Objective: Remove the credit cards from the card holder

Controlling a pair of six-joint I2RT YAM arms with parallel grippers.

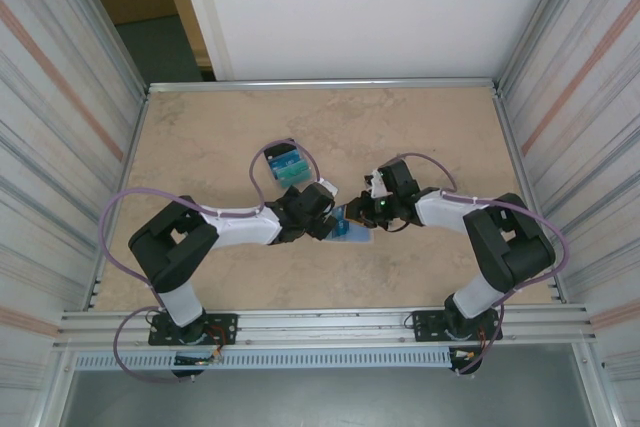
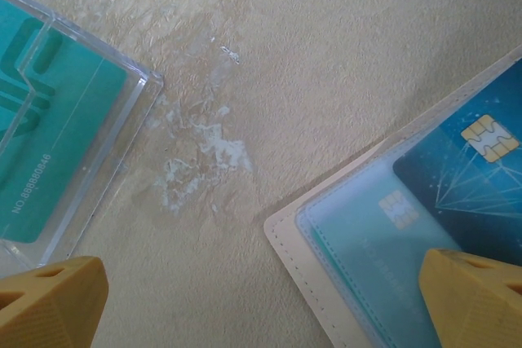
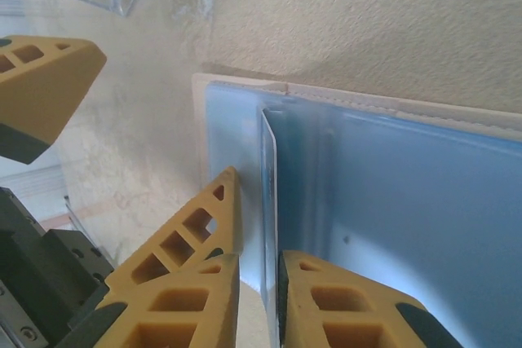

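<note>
On the beige bench (image 1: 200, 147), the right pincer (image 3: 276, 283) is slightly open around the edge of a seemingly stiff, slick card (image 3: 269, 169); the left pincer (image 2: 261, 275) is spread above the holder (image 2: 285, 242).

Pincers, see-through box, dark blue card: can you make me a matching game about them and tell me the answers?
Things:
1. clear box
2. dark blue card
3. right pincer
4. left pincer

What fits:
a. slightly open around the edge of a thin card
b. wide open
c. has a gold chip
d. holds a teal-green card

Pairs: 1-d, 2-c, 3-a, 4-b.
</note>
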